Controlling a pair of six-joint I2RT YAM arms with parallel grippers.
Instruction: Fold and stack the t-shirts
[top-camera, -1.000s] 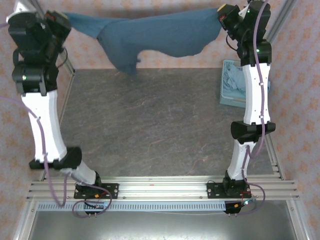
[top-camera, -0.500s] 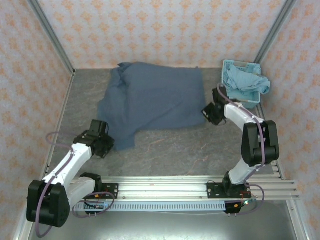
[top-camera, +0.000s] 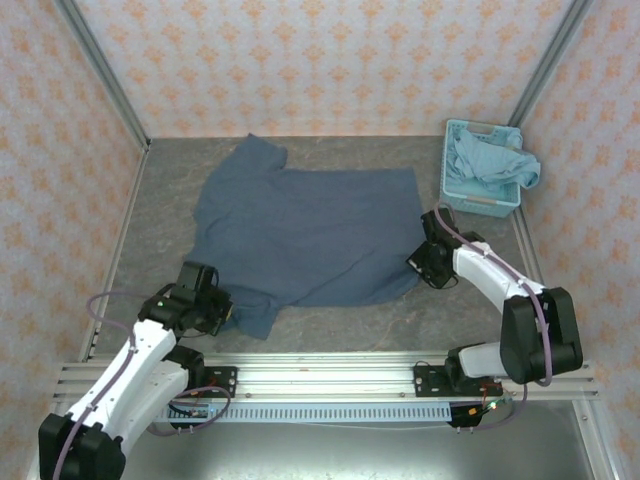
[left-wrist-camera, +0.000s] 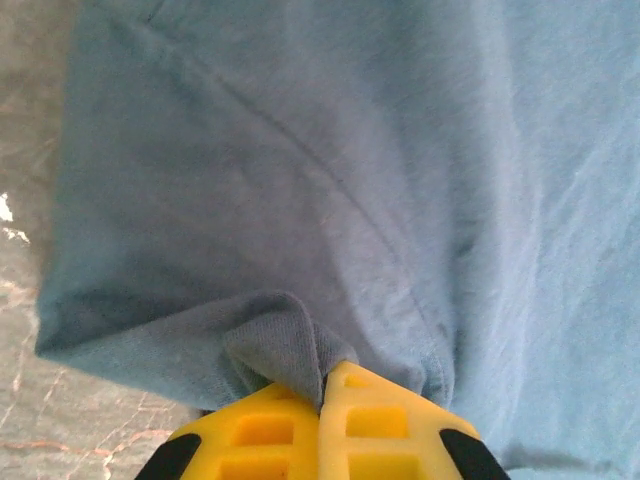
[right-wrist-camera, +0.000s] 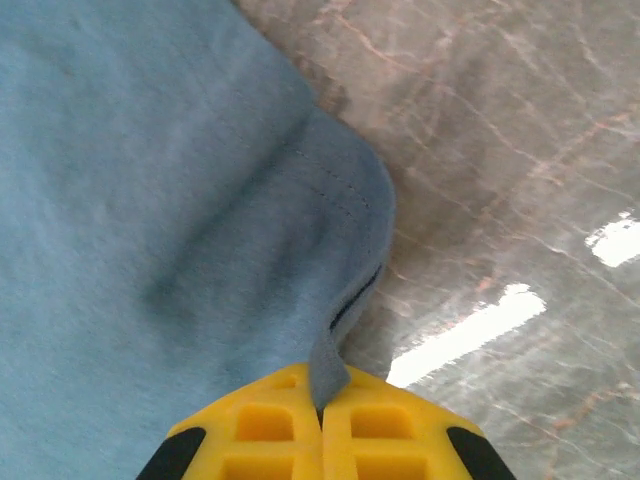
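Presently: dark slate-blue t-shirt (top-camera: 310, 230), one, spread flat and unfolded across the middle of the table (top-camera: 400, 320). Left gripper (left-wrist-camera: 328, 385) pinched shut on the shirt's near-left corner; right gripper (right-wrist-camera: 322, 400) pinched shut on its near-right hem. Aqua-blue t-shirt (top-camera: 492, 165), one, crumpled in the basket (top-camera: 478, 208) at the table's far-right corner. Judged: laying-out still under way; both folds and the stack outstanding.

Likely lab: aluminium frame (top-camera: 330, 375), wallpapered panels (top-camera: 300, 60)

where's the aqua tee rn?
Top view: the aqua-blue t-shirt lies bunched in the light-blue basket at the far right corner of the table, beyond the right gripper.
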